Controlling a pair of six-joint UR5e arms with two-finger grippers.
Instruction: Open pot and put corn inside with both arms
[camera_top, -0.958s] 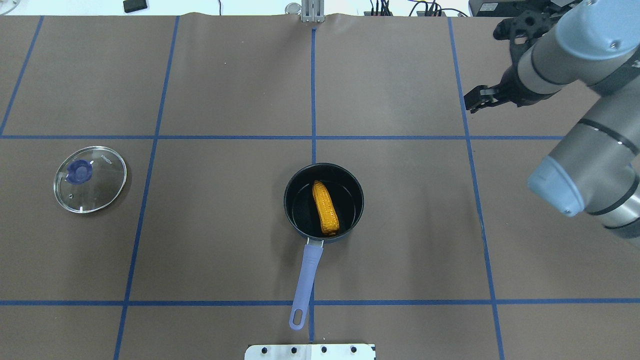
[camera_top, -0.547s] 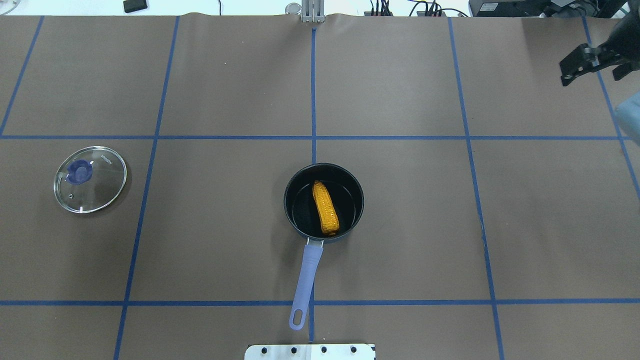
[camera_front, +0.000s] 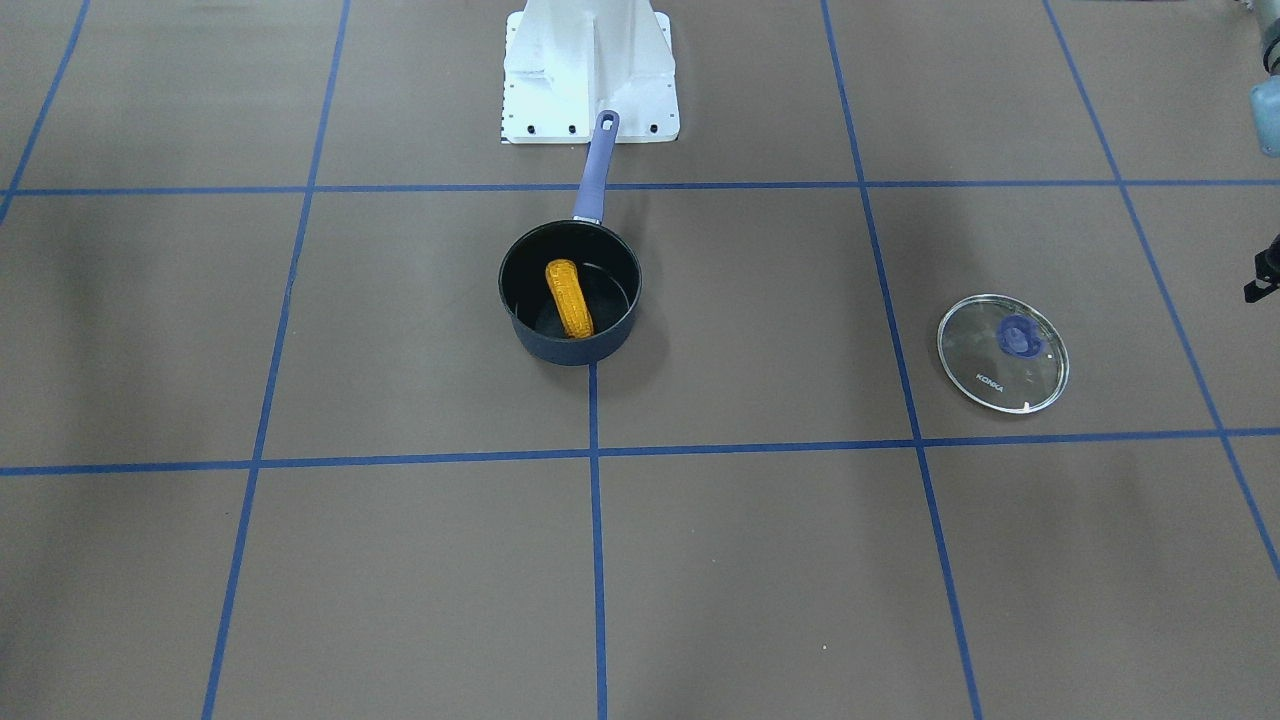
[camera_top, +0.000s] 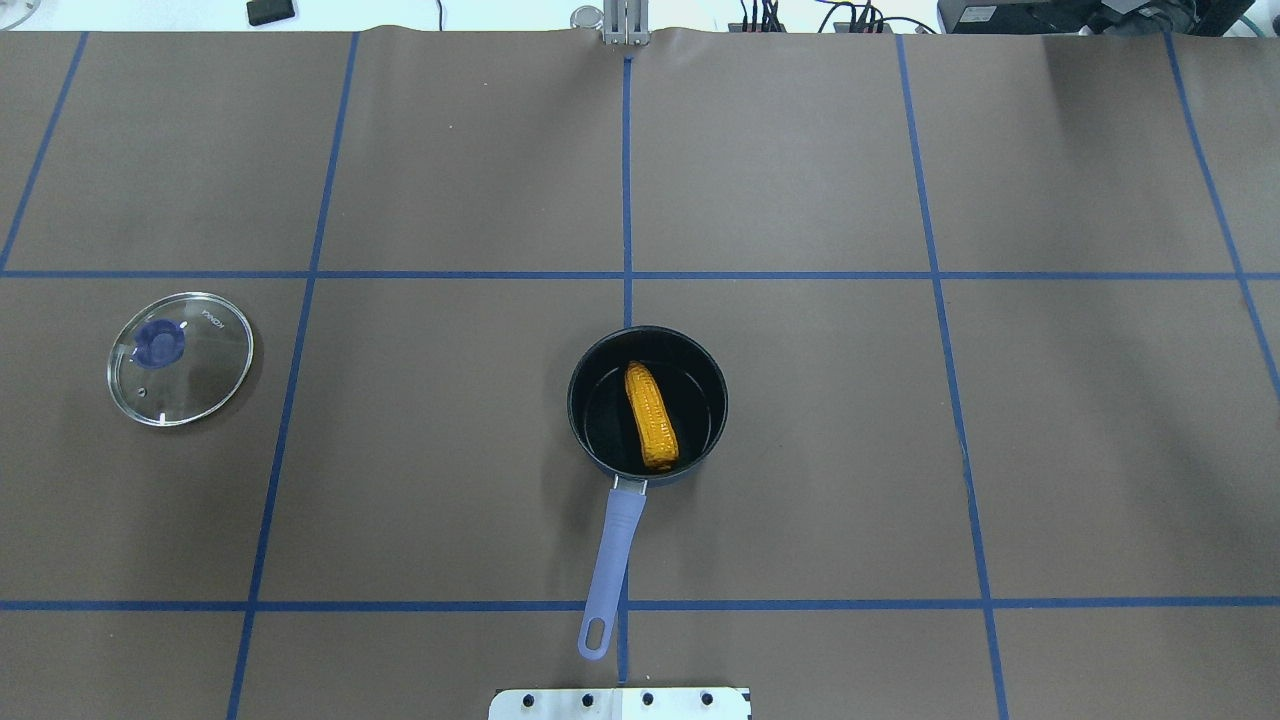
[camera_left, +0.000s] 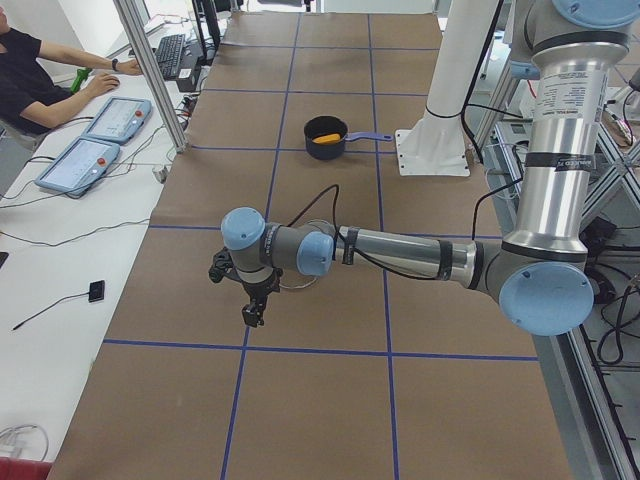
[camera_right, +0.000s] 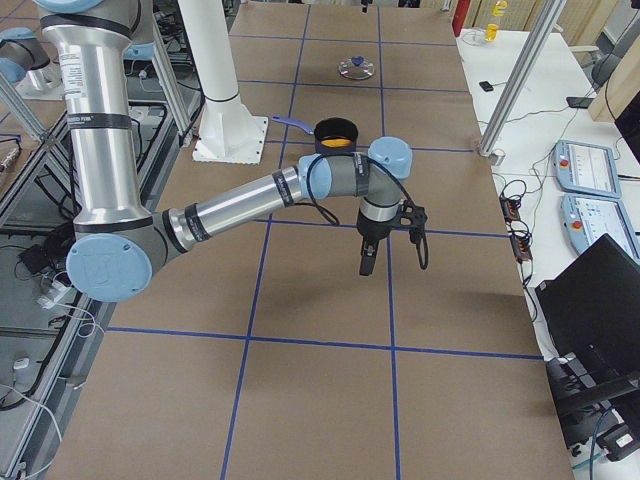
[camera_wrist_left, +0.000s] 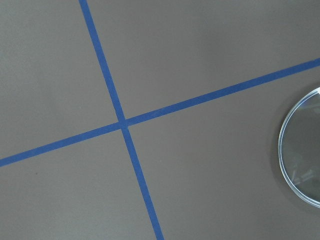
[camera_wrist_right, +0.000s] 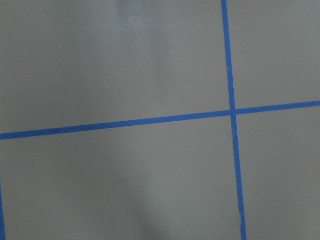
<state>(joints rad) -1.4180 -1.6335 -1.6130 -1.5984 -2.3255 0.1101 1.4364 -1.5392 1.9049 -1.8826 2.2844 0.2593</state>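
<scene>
The dark navy pot (camera_top: 600, 360) stands open at the table's middle, its purple handle (camera_top: 612, 560) pointing toward the robot. The orange-yellow corn (camera_top: 651, 417) lies inside it, also in the front view (camera_front: 568, 297). The glass lid (camera_top: 180, 358) lies flat far to the left, apart from the pot. Both arms are outside the overhead view. My left gripper (camera_left: 252, 316) hangs above the table beside the lid; the left wrist view shows only the lid's rim (camera_wrist_left: 300, 150). My right gripper (camera_right: 364, 265) hangs over bare table well right of the pot. Both are open.
The white robot base plate (camera_top: 620, 703) sits just behind the handle's end. An operator (camera_left: 30, 70) and teach pendants (camera_left: 85, 160) are at the bench beyond the far edge, with aluminium posts (camera_left: 150, 70) there. Blue tape lines grid the brown mat.
The right arm and gripper have swung away to the right and out of the overhead view. The pot, corn and lid have not moved.
</scene>
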